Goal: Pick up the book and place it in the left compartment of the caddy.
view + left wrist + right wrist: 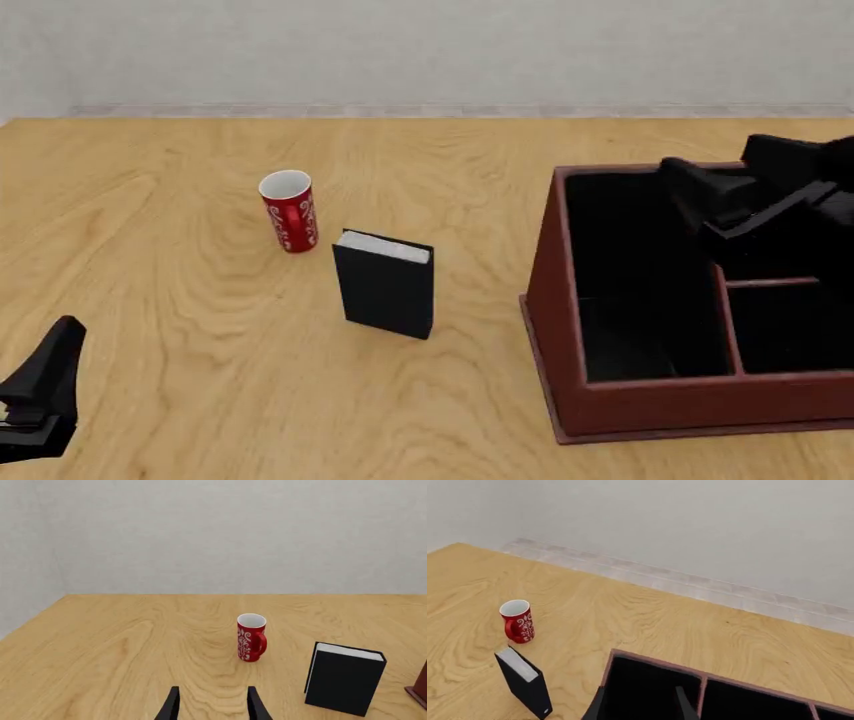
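The black book (384,285) stands upright on the table, white page edges up, left of the caddy (545,300). It also shows in the left wrist view (343,677) and the right wrist view (526,682). The caddy's long left compartment (627,300) is empty. My right gripper (687,185) hovers open and empty over the caddy's far part; its fingers (684,705) frame the left compartment (647,690). My left gripper (43,390) is low at the near left, open and empty (212,707), well short of the book.
A red-and-white patterned cup (288,211) stands just behind and left of the book, also in the left wrist view (251,637). A corner of the caddy (420,687) shows right of the book. A grey wall closes the table's far edge.
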Controlling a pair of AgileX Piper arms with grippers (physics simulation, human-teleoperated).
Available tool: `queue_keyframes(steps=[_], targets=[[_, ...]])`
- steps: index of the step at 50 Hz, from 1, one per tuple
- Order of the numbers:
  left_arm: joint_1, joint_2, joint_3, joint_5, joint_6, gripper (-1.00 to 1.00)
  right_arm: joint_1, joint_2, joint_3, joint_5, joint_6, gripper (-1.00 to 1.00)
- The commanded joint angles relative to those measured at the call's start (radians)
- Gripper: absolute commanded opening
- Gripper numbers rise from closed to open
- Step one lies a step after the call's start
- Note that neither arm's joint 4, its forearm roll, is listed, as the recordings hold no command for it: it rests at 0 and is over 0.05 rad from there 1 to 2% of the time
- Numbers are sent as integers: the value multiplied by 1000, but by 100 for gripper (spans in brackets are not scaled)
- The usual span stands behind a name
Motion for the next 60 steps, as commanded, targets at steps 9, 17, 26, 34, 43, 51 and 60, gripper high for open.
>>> queue_keyframes(steps=[9,17,26,34,43,51,60], targets=[[0,0,0,0,0,100,109,194,-141,52,-8,100],[0,0,0,0,0,100,124,248,-199,92,-18,100],[0,0,0,0,0,100,155,323,-255,113,-43,100],[0,0,0,0,0,100,193,401,-311,141,-42,100],[0,0,0,0,0,100,241,469,-380,180,-48,100],[0,0,0,0,0,100,271,511,-423,211,-50,100],[0,0,0,0,0,100,309,557,-463,248,-40,100]])
